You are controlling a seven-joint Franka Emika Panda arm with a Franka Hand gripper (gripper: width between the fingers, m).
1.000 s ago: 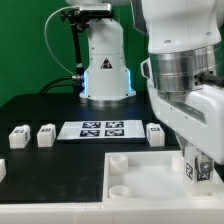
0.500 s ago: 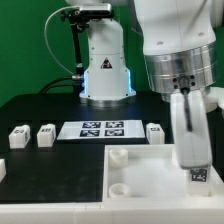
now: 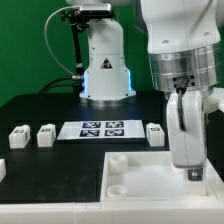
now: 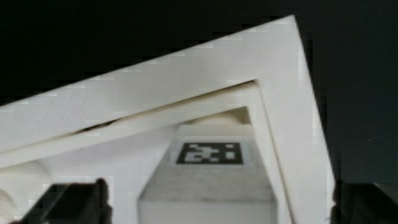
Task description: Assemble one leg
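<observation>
One leg (image 3: 194,175), a small white post with a black-and-white tag, stands inside the large white tray (image 3: 140,172) near its corner on the exterior view's right. My gripper (image 3: 187,172) reaches down over it. In the wrist view the leg (image 4: 210,175) sits between my two dark fingers (image 4: 80,205), with a gap showing on each side, so the jaws stand open around it. The tray's rim (image 4: 285,100) runs close beside the leg. Three more legs (image 3: 18,137), (image 3: 45,134), (image 3: 154,133) lie on the black table.
The marker board (image 3: 100,129) lies flat between the loose legs. The arm's base (image 3: 105,70) stands behind it. The tray has round sockets (image 3: 117,160) at its corners on the exterior view's left. A white part (image 3: 2,170) shows at the left edge.
My gripper has turned about its vertical axis over the leg and shifted slightly towards the exterior view's right. The leg stays in the tray's corner. The loose legs have not moved.
</observation>
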